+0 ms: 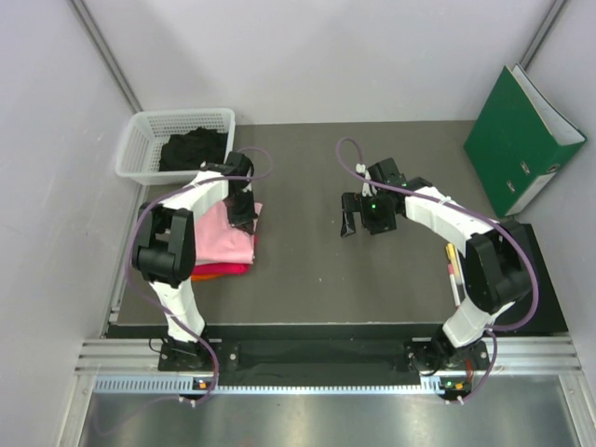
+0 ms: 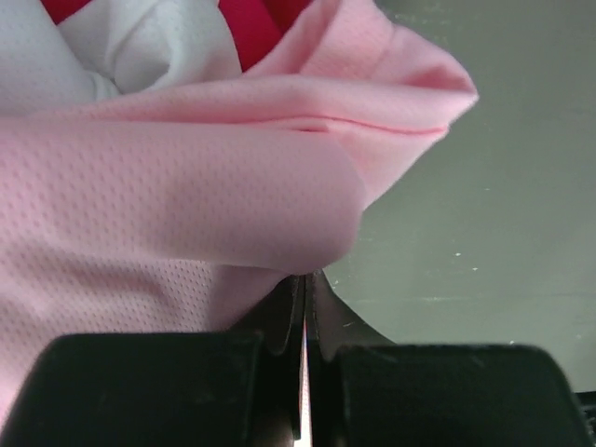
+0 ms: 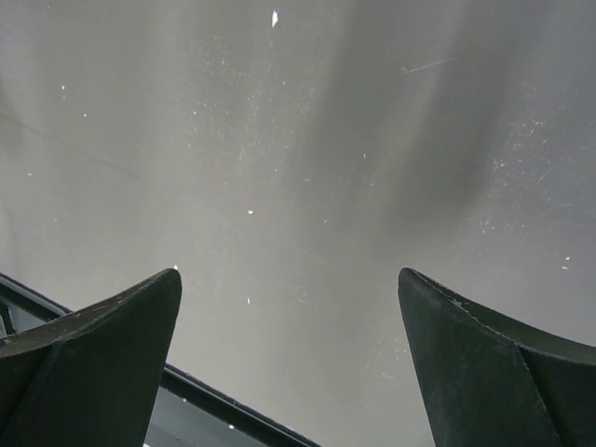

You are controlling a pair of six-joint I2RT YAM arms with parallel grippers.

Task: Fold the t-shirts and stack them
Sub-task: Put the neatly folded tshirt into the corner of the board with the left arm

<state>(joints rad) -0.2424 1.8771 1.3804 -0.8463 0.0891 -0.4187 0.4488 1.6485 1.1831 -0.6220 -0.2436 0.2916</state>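
Note:
A folded light pink t-shirt (image 1: 228,237) lies on top of a stack at the left, with magenta-red and orange t-shirts (image 1: 219,270) showing under its front edge. My left gripper (image 1: 245,212) is at the pink shirt's right edge. In the left wrist view the jaws (image 2: 305,279) are shut, with a thin strip of the pink t-shirt (image 2: 186,186) pinched between them. A white t-shirt (image 2: 140,47) and the magenta-red one (image 2: 251,28) show behind its fold. A black t-shirt (image 1: 191,149) lies in the basket. My right gripper (image 1: 350,222) (image 3: 289,279) is open and empty above bare table.
A white mesh basket (image 1: 149,140) stands at the back left, just behind the stack. A green binder (image 1: 521,140) leans at the back right. Small pink and yellow markers (image 1: 453,270) lie near the right arm. The grey table mat (image 1: 307,270) lies between the arms.

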